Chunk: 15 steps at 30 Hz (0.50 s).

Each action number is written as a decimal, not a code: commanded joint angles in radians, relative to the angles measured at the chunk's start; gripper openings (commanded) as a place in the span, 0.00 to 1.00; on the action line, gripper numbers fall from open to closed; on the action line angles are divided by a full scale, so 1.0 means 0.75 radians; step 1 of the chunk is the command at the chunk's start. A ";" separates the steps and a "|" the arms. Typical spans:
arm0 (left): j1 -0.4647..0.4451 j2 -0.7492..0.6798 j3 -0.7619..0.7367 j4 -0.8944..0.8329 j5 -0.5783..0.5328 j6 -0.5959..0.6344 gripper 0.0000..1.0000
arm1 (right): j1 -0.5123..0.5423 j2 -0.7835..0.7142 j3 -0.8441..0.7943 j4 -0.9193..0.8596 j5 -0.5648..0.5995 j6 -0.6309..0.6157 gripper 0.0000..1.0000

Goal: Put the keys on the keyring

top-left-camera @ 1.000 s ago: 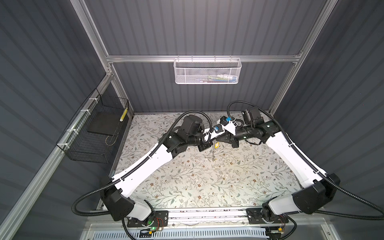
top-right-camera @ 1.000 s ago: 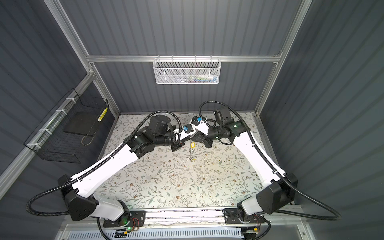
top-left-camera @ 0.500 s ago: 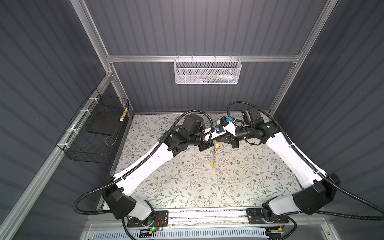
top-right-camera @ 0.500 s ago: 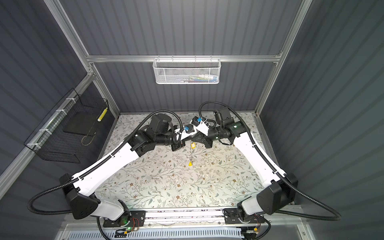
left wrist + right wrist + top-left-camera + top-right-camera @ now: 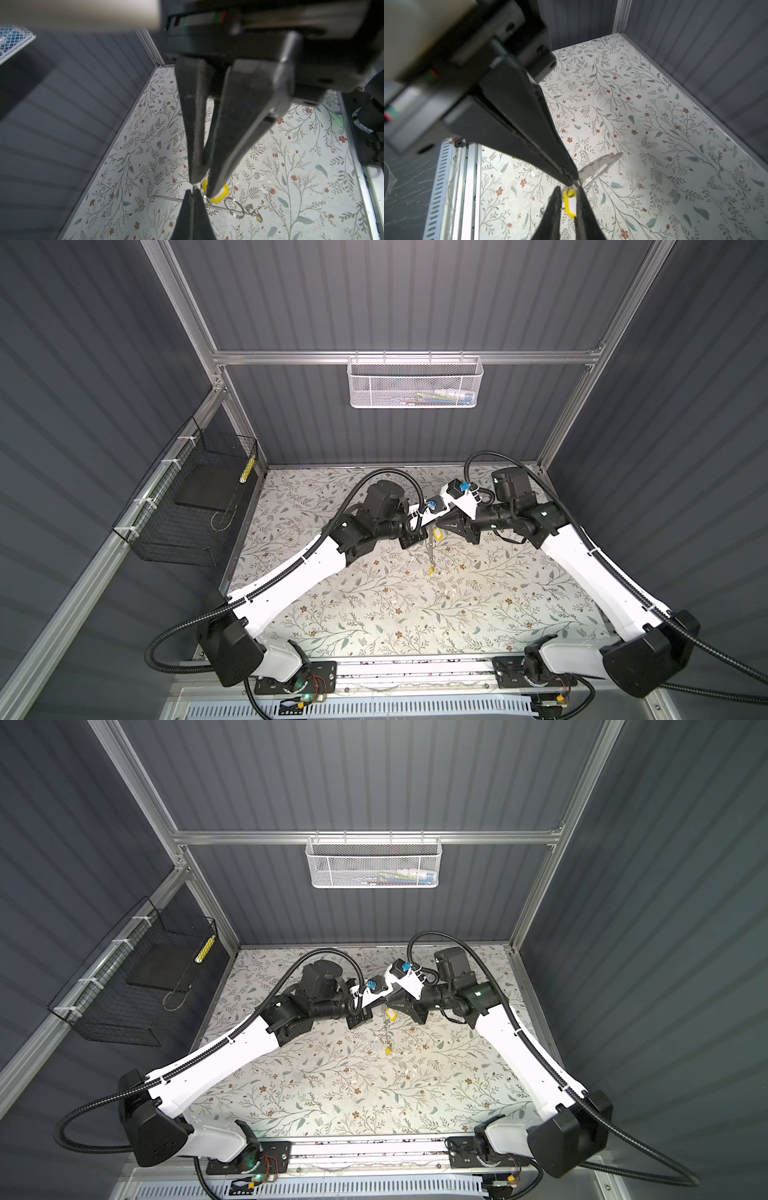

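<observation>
Both grippers meet tip to tip above the back middle of the floral table (image 5: 395,614). My left gripper (image 5: 424,531) (image 5: 193,192) is shut on the top of the keyring (image 5: 600,166), a thin grey loop that hangs down (image 5: 431,553). One yellow key tag (image 5: 436,534) (image 5: 569,200) hangs right at the tips, between the slightly parted fingers of my right gripper (image 5: 435,527) (image 5: 569,193). The other key (image 5: 432,571) (image 5: 388,1051) dangles at the keyring's lower end. Two small split rings (image 5: 236,207) show along the loop in the left wrist view.
A white mesh basket (image 5: 415,383) hangs on the back wall. A black wire basket (image 5: 187,506) is fixed to the left wall. Grey panel walls close in the table on three sides, and a metal rail (image 5: 415,668) runs along its front edge.
A yellow tag has come down from the gripper tips to the lower end of the hanging keyring. My right gripper's fingers have parted a little. My right elbow has moved outward, but both grippers stay almost where they were.
</observation>
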 commanded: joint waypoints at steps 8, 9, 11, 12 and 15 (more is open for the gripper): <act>0.000 -0.128 -0.210 0.477 -0.010 -0.137 0.00 | 0.006 -0.179 -0.235 0.338 0.130 0.201 0.25; 0.001 -0.145 -0.247 0.539 -0.004 -0.156 0.00 | 0.006 -0.194 -0.268 0.384 0.148 0.232 0.26; 0.001 -0.172 -0.314 0.655 0.004 -0.190 0.00 | 0.005 -0.206 -0.336 0.480 0.205 0.308 0.27; 0.001 -0.185 -0.357 0.729 0.003 -0.210 0.00 | 0.006 -0.257 -0.374 0.537 0.235 0.342 0.27; 0.001 -0.218 -0.469 0.923 0.006 -0.259 0.00 | 0.007 -0.300 -0.473 0.703 0.246 0.446 0.29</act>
